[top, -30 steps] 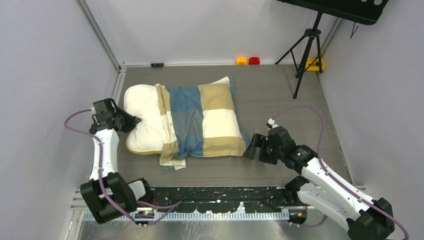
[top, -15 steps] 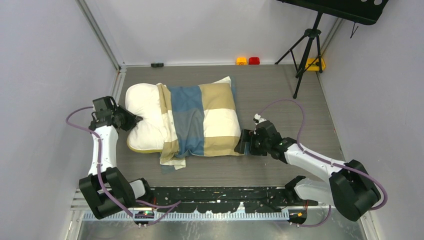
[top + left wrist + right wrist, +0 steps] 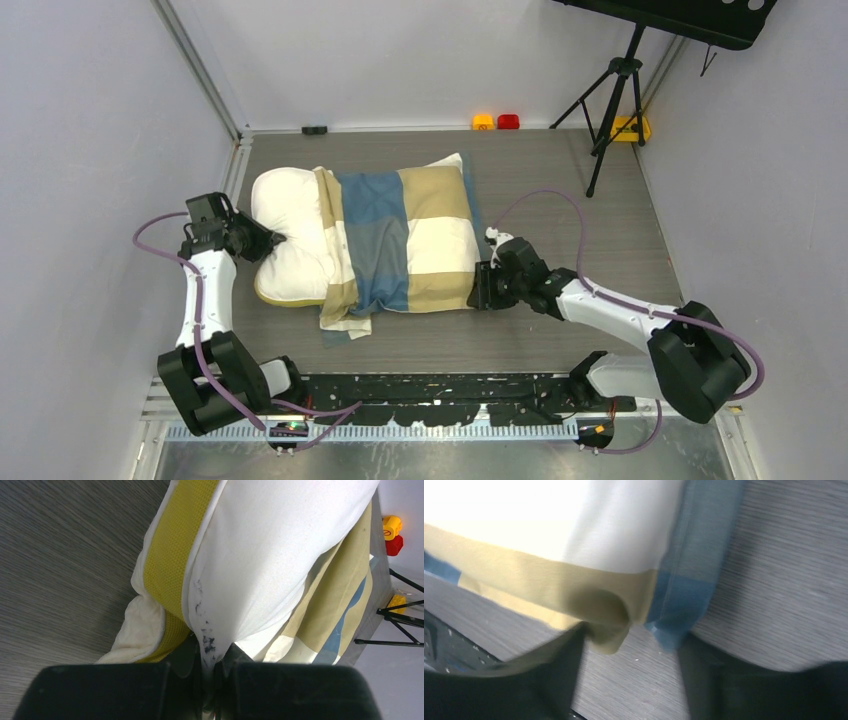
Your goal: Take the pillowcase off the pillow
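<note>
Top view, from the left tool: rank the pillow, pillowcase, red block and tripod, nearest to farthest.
1. Pillow: pinched in the left tool, at its tip.
2. Pillowcase: just to the right, covering the pillow's right part.
3. Red block: far back, right of centre.
4. Tripod: far right corner.

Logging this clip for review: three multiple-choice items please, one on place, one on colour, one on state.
1. In the top view, which end of the pillow lies bare of the pillowcase? A right B left C neither
2. The pillow's edge band is: A red B green C yellow
3. The right jaws are: A shut on the pillow B open astride the pillowcase's corner C out of view
Key: 1 B, the cream cushion shows at left; 2 C, the left wrist view shows yellow; 3 B, the right wrist view shows the corner in their gap.
</note>
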Motion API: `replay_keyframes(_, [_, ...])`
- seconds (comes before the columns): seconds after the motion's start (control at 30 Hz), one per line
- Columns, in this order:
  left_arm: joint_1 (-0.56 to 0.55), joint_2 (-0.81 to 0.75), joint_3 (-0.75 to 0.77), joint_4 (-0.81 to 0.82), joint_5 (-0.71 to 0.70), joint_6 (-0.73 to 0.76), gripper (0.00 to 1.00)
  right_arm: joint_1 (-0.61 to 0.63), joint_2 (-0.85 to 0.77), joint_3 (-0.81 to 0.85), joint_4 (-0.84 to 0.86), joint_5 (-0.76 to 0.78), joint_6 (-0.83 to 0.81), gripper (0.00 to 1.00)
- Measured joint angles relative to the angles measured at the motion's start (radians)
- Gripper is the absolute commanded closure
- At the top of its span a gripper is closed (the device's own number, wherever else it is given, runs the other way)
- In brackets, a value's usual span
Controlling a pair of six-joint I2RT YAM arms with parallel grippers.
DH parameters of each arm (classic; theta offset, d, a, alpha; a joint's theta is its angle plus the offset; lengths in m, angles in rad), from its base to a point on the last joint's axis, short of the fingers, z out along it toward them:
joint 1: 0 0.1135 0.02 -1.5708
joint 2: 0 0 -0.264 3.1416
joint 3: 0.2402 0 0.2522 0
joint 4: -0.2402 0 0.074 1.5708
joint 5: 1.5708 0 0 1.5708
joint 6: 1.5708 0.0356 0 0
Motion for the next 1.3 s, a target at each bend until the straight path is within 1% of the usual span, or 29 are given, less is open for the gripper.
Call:
replay_keyframes(0.03, [0.000,0.000,0.000,0.000,0.001,0.000,1.00,0.009,0.008,0.009,0.003,-0.009,-0.004,0.83])
replay_keyframes(0.07, [0.000,0.000,0.000,0.000,0.001,0.001,1.00,0.013,0.011,0.014,0.006,-0.013,-0.014,0.94])
replay_keyframes(0.1, [0.000,0.000,0.000,0.000,0.001,0.001,1.00,0.014,0.011,0.018,0.008,-0.014,-0.013,0.99])
replay_keyframes(0.13, [0.000,0.000,0.000,0.000,0.001,0.001,1.00,0.013,0.010,0.021,0.008,-0.011,-0.012,1.00])
replay_keyframes(0.2, [0.000,0.000,0.000,-0.001,-0.001,0.001,1.00,0.013,0.003,0.023,0.006,0.010,-0.005,1.00])
replay_keyframes(0.3, [0.000,0.000,0.003,-0.008,-0.014,0.000,1.00,0.014,-0.047,0.025,-0.027,0.103,0.013,1.00])
replay_keyframes(0.47, [-0.004,-0.003,0.018,-0.031,-0.059,-0.030,1.00,0.003,-0.180,0.032,-0.122,0.379,0.097,1.00])
replay_keyframes(0.53, [-0.006,-0.007,0.029,-0.032,-0.071,-0.053,1.00,-0.031,-0.233,0.034,-0.160,0.470,0.142,1.00])
replay_keyframes(0.6, [-0.008,-0.004,0.053,-0.039,-0.080,-0.063,1.00,-0.105,-0.291,0.036,-0.195,0.519,0.184,1.00])
replay_keyframes(0.7, [-0.007,0.021,0.129,-0.082,-0.083,-0.068,1.00,-0.262,-0.379,0.048,-0.249,0.526,0.232,1.00])
replay_keyframes(0.77, [0.007,0.037,0.177,-0.105,-0.064,-0.068,1.00,-0.367,-0.426,0.071,-0.288,0.499,0.257,1.00])
replay_keyframes(0.83, [0.044,0.047,0.209,-0.130,-0.033,-0.073,1.00,-0.470,-0.466,0.108,-0.328,0.458,0.286,1.00])
replay_keyframes(0.9, [0.093,0.053,0.233,-0.167,-0.005,-0.082,1.00,-0.533,-0.492,0.140,-0.352,0.420,0.307,1.00])
replay_keyframes(1.0, [0.144,0.057,0.254,-0.200,0.014,-0.098,1.00,-0.590,-0.510,0.170,-0.382,0.392,0.328,1.00])
replay_keyframes(1.1, [0.149,0.056,0.247,-0.209,0.025,-0.124,1.00,-0.613,-0.513,0.187,-0.428,0.405,0.353,1.00])
replay_keyframes(1.2, [0.149,0.031,0.188,-0.196,0.016,-0.145,1.00,-0.615,-0.536,0.187,-0.459,0.427,0.375,1.00])
replay_keyframes(1.3, [0.151,0.008,0.140,-0.219,-0.022,-0.161,1.00,-0.616,-0.571,0.187,-0.477,0.454,0.383,1.00])
